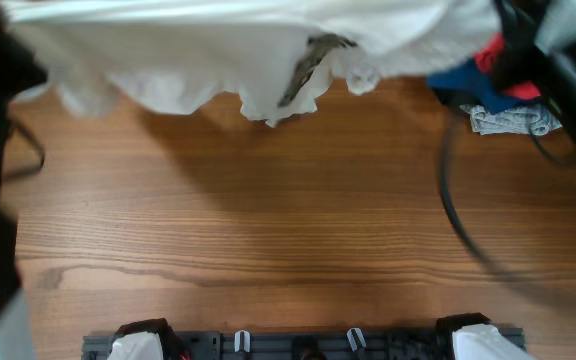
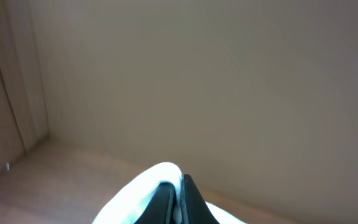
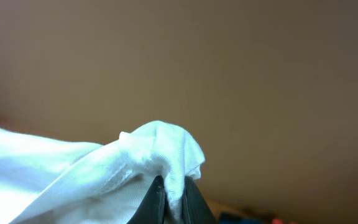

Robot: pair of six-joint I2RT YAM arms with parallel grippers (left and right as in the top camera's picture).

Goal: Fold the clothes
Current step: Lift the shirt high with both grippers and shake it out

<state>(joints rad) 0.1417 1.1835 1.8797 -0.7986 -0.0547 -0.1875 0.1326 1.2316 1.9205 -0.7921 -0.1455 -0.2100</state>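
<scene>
Clenching white T-shirt [image 1: 218,45], left gripper [image 2: 178,194] and right gripper [image 3: 174,199] both, dark patch [image 1: 308,62] perhaps label, unreadable

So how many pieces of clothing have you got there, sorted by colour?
White T-shirt: 1
Red garment: 1
Blue garment: 1
Grey garment: 1
Total: 4
</scene>
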